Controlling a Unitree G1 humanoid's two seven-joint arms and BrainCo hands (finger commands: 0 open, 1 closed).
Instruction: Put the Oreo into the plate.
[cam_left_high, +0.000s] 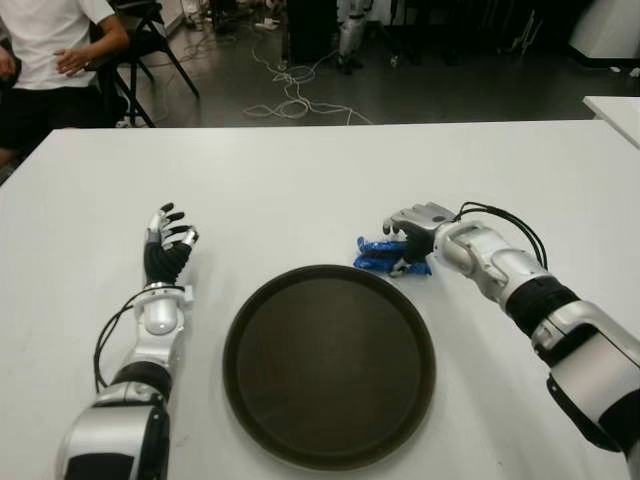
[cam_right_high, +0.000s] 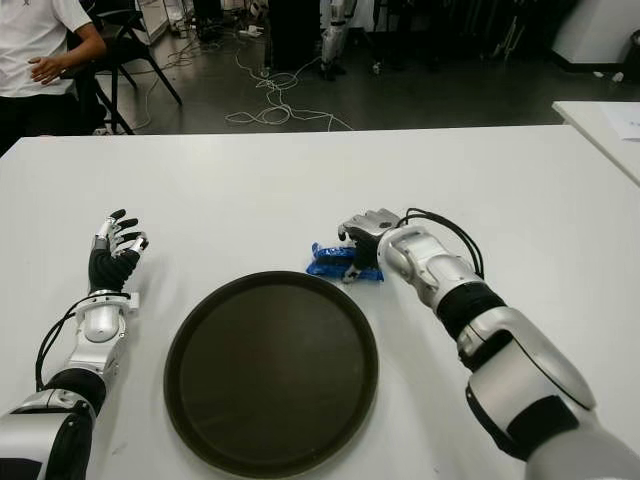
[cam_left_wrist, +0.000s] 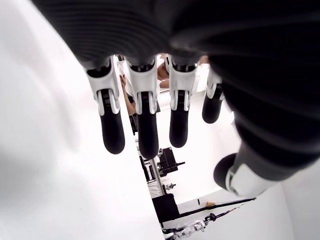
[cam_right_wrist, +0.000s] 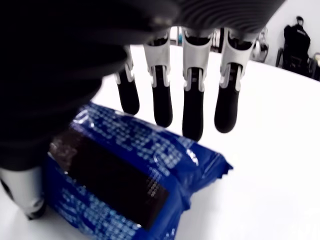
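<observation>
1. The Oreo packet (cam_right_wrist: 125, 175) lies on the table (cam_left_high: 300, 180), under the palm of the right hand (cam_left_high: 412, 238) and just beyond the far rim of the plate (cam_left_high: 330, 365); it has not been lifted.
2. A good grasp would be made by closing the fingers (cam_right_wrist: 192, 112) and thumb across the packet's narrow sides, since the wrapper looks slick and soft.
3. The packet should then be raised clear of the plate's rim before being carried inward.
4. The right hand is held low over the packet, fingers extended past it and apart, nothing clamped.
5. The left hand (cam_left_high: 168, 245) shows beside the plate, on its left, fingers spread and empty.
</observation>
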